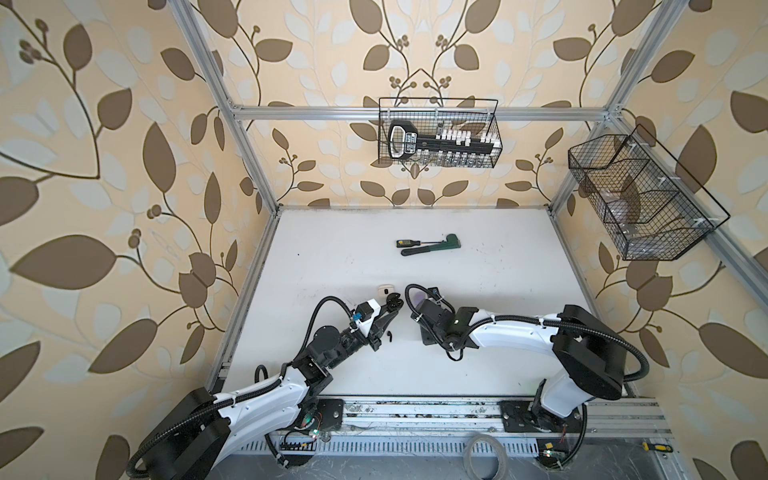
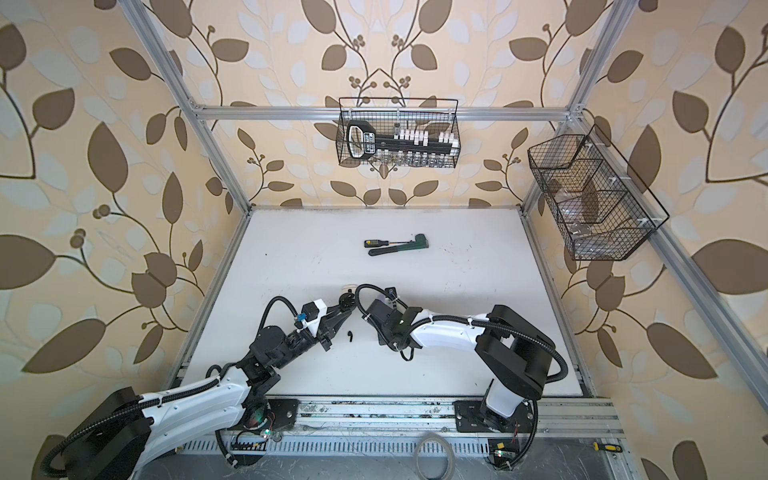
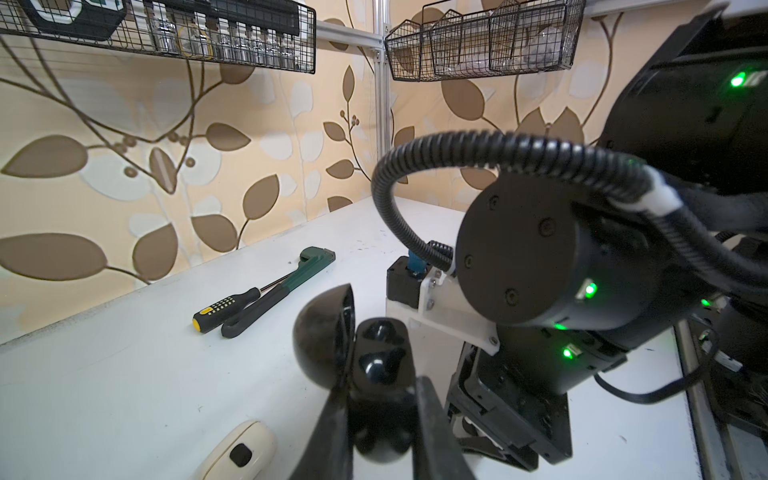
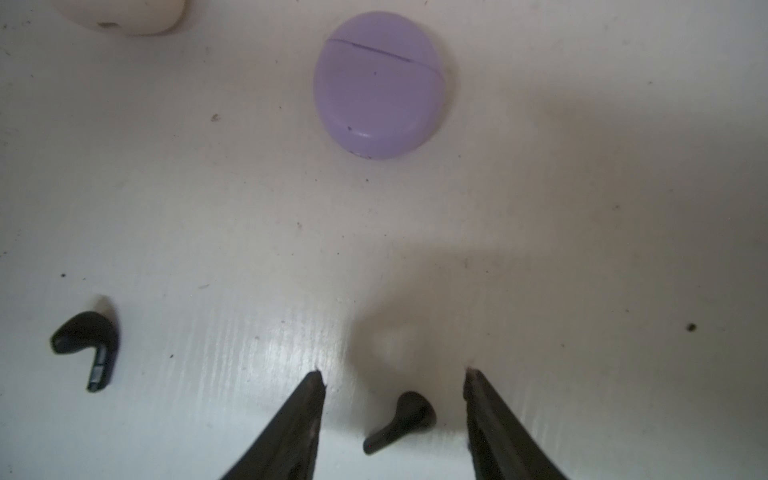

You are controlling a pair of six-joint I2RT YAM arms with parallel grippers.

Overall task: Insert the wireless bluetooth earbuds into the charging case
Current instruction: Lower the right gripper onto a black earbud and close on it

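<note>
While the right end effector [image 4: 394, 374] sits low over the white worktop [image 4: 582, 208] with its jaws spread apart, a black earbud [image 4: 400, 419] lies flat right between the two tips. As far as I can see, neither tip touches it. So that side is released, nothing gripped. The arm itself hides this earbud in both top views. Off to the left of it, well clear of the jaws, the other black earbud [image 4: 85, 345] lies on its side. That one shows in both top views as a small dark hook on the bare worktop between the two arms.

A bit farther out, the left end effector [image 3: 382, 386] is clenched on the black charging case [image 3: 380, 357], with the lid [image 3: 324, 336] swung open and the moulded sockets facing the wrist camera. A cream case [image 3: 224, 453] lies on the worktop just beside it. A closed lavender case [image 4: 376, 83] lies flat ahead of the right end effector, well apart from the tips, seam line visible.

Farther back, around mid-worktop, a yellow-and-black screwdriver [image 1: 403, 242] and a green wrench [image 1: 436, 245] lie touching each other. At the very back, a wire basket [image 1: 465, 110] with a socket set [image 1: 440, 143] hangs on the frame rail. Another wire basket [image 1: 590, 162] hangs on the right side.
</note>
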